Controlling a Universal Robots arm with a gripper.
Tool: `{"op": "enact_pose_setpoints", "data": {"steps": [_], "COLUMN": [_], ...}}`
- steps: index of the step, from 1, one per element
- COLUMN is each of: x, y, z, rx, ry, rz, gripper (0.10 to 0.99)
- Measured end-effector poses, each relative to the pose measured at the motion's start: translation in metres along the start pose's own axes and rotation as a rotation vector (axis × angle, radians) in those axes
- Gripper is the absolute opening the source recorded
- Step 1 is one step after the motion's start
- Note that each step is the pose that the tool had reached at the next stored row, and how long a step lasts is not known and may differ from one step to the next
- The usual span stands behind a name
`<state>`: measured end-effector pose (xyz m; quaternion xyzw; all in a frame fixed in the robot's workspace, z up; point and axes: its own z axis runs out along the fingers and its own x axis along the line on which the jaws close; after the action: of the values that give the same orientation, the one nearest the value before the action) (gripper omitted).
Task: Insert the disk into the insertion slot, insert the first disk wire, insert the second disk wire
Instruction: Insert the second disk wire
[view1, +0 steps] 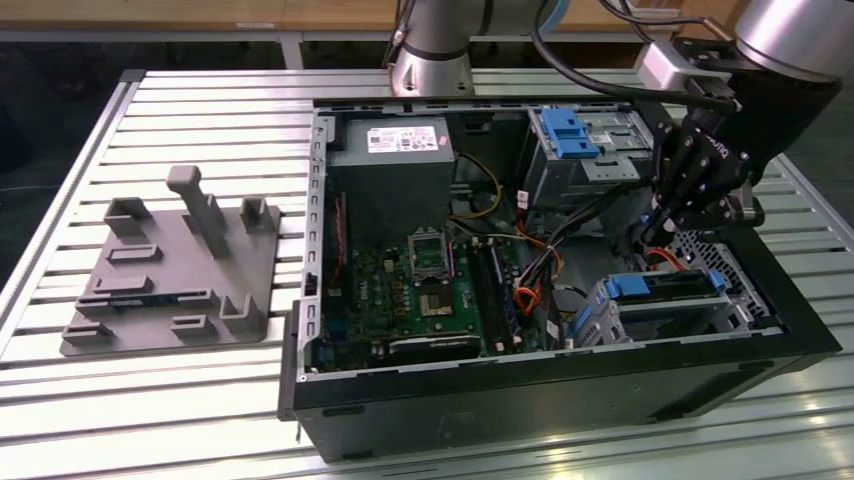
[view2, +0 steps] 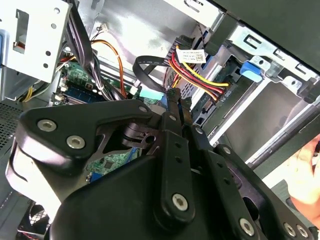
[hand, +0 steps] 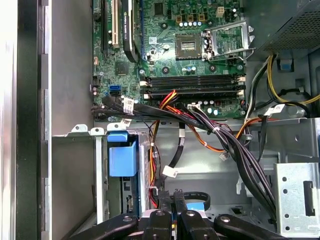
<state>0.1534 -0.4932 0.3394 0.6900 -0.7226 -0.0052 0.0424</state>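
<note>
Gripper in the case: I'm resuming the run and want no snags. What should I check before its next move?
1. Disk seated in slot: ok, by the exterior view.
2. Gripper close above the slot's inner end: ok.
3. Gripper shut: ok, in both wrist views.
4. Blue connector actually gripped: cannot tell; it lies right beside the fingertips.
5. Red-yellow-black wires plugged into the disk: cannot tell.
6. Case edge free of people: not ok; what looks like a hand is near it.
</note>
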Motion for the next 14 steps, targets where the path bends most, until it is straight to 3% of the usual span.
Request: {"op": "enact_pose_setpoints", "data": {"steps": [5,11,14], "x": [0.0006,0.0036,0.0042], "y": [-0.0002,-0.0057,-0.0064], "z": [0.0000,-0.0002,-0.0002], "rx": [-0.002,-0.034,-0.039], "ry": [0.0001,0.0016,0.0016], "rz": [0.000,-0.002,-0.002], "gripper": [0.145,0.145,0.145]}}
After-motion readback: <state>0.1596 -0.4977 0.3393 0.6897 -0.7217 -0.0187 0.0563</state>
